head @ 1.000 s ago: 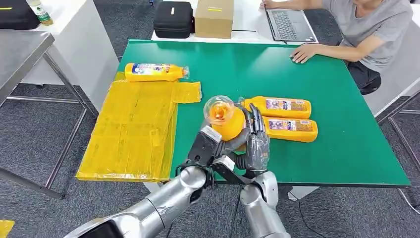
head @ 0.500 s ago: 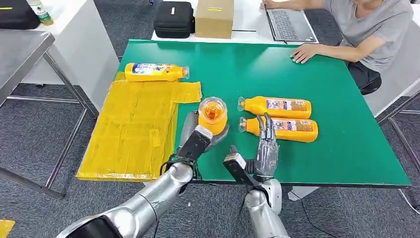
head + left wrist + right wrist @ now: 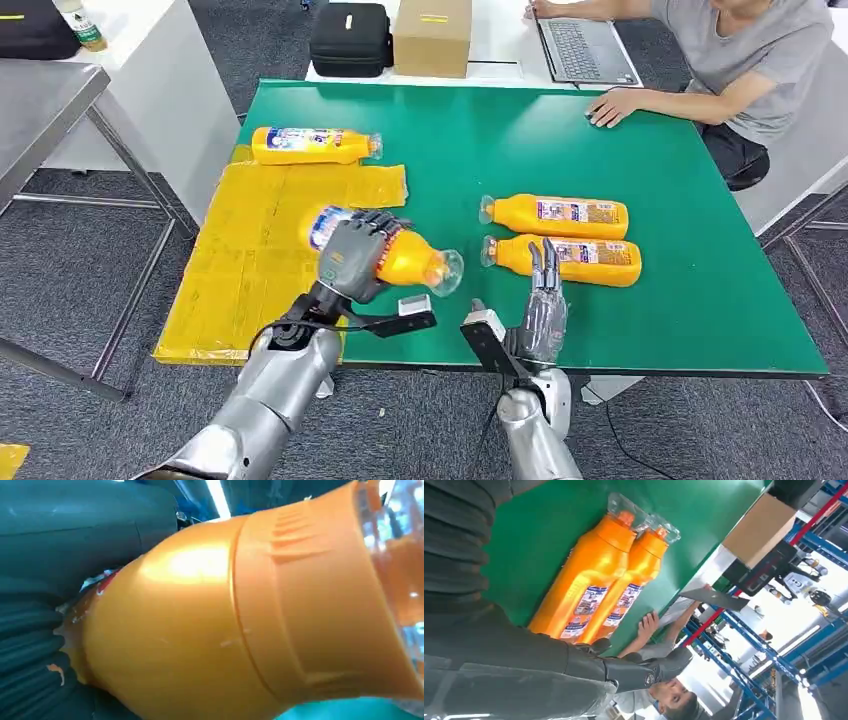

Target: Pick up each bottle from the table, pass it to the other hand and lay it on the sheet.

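A: What is the left hand [image 3: 352, 257] doing?

B: Its fingers are wrapped round an orange bottle [image 3: 385, 252], held above the near edge of the green table [image 3: 680, 300], lying roughly level with its clear cap toward the robot's right. The labelled end is over the yellow sheet [image 3: 260, 270]. The left wrist view has the bottle's orange shoulder right up against the camera.

A: And the right hand [image 3: 542, 305]?

B: It holds nothing, fingers straight and a little apart, pointing away from the robot at the table's near edge, just short of the near bottle [image 3: 565, 259].

A: The other bottles?

B: Two lie side by side and touching on the table ahead of the right hand, caps to the left: that near one and the far bottle [image 3: 560, 213]. A fourth bottle [image 3: 312, 145] lies at the sheet's far edge, cap to the right.

A: Anyone about?

B: A person [image 3: 740, 50] sits at the far right corner, one hand flat on the table. A laptop [image 3: 585, 50], a cardboard box [image 3: 433, 35] and a black case [image 3: 350, 38] stand on the white table beyond.
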`<act>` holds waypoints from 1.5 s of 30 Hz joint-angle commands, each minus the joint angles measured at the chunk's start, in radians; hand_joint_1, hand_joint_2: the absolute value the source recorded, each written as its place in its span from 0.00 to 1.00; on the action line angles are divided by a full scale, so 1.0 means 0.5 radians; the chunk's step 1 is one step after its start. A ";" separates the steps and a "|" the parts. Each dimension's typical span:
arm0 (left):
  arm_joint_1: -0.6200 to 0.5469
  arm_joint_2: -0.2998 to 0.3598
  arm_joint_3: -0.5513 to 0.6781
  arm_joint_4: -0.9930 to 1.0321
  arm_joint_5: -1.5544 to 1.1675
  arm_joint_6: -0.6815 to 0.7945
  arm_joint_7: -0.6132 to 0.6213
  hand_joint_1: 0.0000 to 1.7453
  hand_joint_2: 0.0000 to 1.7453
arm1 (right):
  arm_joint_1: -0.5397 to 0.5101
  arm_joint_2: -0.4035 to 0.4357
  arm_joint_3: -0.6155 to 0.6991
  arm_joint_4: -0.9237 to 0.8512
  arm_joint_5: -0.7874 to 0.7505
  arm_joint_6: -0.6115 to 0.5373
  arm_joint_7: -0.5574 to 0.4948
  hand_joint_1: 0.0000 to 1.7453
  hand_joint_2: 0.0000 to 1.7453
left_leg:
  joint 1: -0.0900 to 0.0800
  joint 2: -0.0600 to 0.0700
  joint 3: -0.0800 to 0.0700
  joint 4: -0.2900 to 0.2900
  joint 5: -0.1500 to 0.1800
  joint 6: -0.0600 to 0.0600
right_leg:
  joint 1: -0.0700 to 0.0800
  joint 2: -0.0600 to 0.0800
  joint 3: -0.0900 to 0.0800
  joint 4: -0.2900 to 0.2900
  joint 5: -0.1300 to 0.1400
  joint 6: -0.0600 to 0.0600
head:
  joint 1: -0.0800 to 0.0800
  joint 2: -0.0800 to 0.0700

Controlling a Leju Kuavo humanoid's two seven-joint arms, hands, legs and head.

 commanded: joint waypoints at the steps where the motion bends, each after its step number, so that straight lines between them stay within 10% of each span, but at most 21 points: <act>1: -0.054 0.286 -0.445 -0.153 -0.185 -0.004 0.686 1.00 1.00 | -0.042 -0.031 -0.049 0.113 -0.009 -0.004 0.001 0.00 1.00 | 0.000 0.003 0.009 -0.002 -0.003 -0.004 | 0.000 0.003 0.007 -0.001 -0.002 -0.003 | 0.000 0.000; 12: -0.399 0.341 -0.811 0.657 -0.144 -0.009 1.276 1.00 1.00 | -0.031 -0.031 -0.017 0.127 -0.063 -0.004 0.001 0.00 1.00 | 0.000 -0.003 0.010 -0.002 -0.001 -0.005 | 0.001 -0.002 0.010 -0.001 -0.003 -0.003 | 0.000 0.000; 31: -0.534 0.368 -0.760 1.177 -0.141 -0.634 1.460 1.00 1.00 | -0.074 -0.058 0.104 0.238 -0.201 -0.004 0.001 0.00 1.00 | 0.001 0.004 0.007 -0.001 -0.002 -0.005 | 0.001 0.005 0.006 0.000 -0.001 -0.003 | 0.000 0.000; 45: -0.497 0.432 -0.670 1.176 -0.094 -0.571 1.453 1.00 1.00 | -0.063 -0.066 0.149 0.238 -0.258 -0.004 0.001 0.00 1.00 | 0.002 0.004 0.010 -0.002 0.001 -0.008 | 0.002 0.005 0.006 0.001 0.001 -0.004 | 0.000 0.000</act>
